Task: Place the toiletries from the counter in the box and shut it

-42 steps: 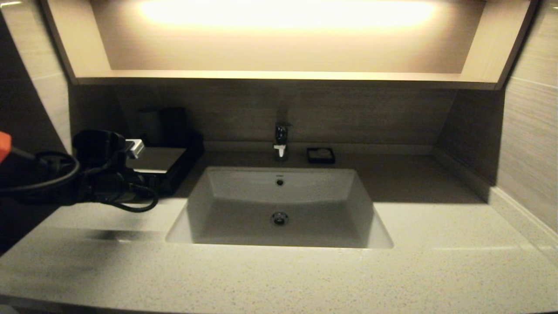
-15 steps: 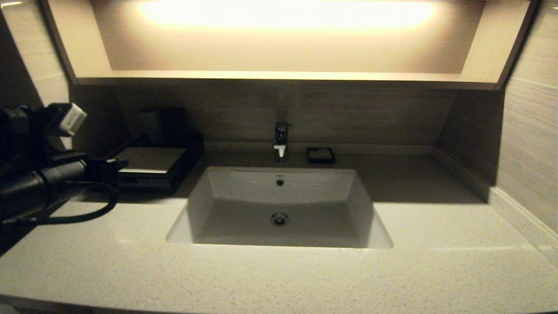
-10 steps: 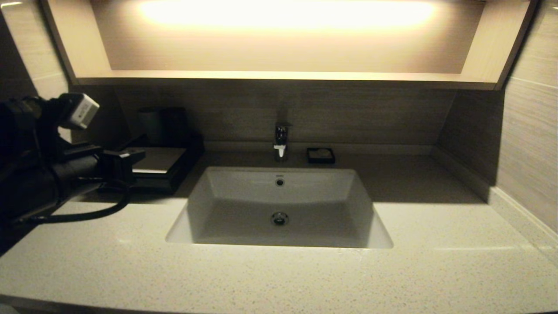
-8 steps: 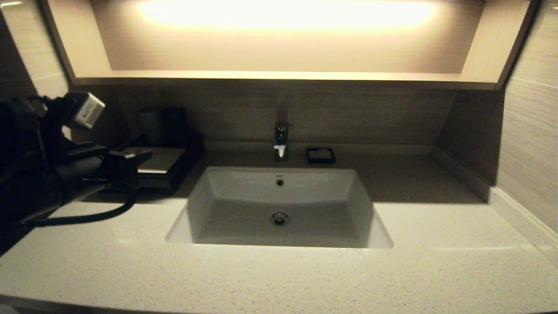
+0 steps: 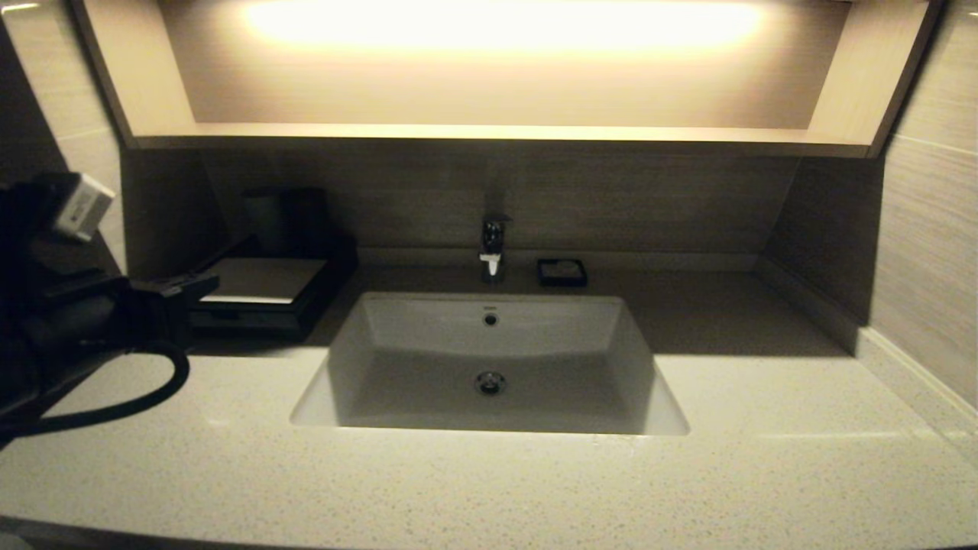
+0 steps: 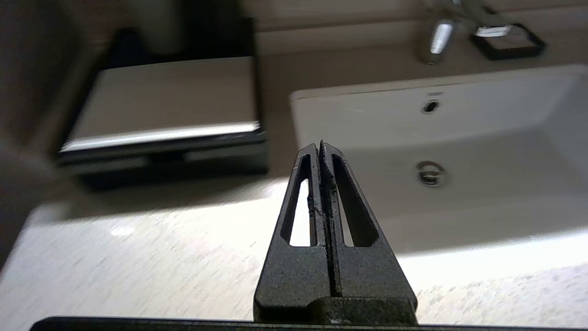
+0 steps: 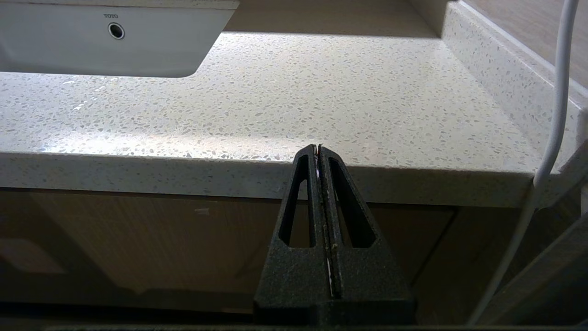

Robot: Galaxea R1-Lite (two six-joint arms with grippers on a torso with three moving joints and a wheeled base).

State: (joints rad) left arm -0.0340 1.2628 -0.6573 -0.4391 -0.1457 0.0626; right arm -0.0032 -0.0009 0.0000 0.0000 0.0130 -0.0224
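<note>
The low black box [image 5: 263, 286] with its pale grey top panel stands at the back left of the counter [image 5: 489, 489], its drawer pushed in. It also shows in the left wrist view [image 6: 161, 101]. No toiletry packets are in view. My left gripper [image 5: 205, 284] is shut and empty, hovering just left of and in front of the box, above the counter, and it shows right of and in front of the box in the left wrist view [image 6: 320, 143]. My right gripper [image 7: 318, 147] is shut and empty, parked low before the counter's front edge, out of the head view.
The white sunken sink [image 5: 489, 359] fills the counter's middle, with a faucet [image 5: 493, 244] behind it. A small black square dish [image 5: 562, 272] sits right of the faucet. Dark upright cups [image 5: 283, 218] stand behind the box. A white cable [image 7: 551, 115] hangs by the right arm.
My left gripper, at the box's front 2.8 s ago, drew back left, came toward the box again, and has now pulled back left. The box looks the same.
</note>
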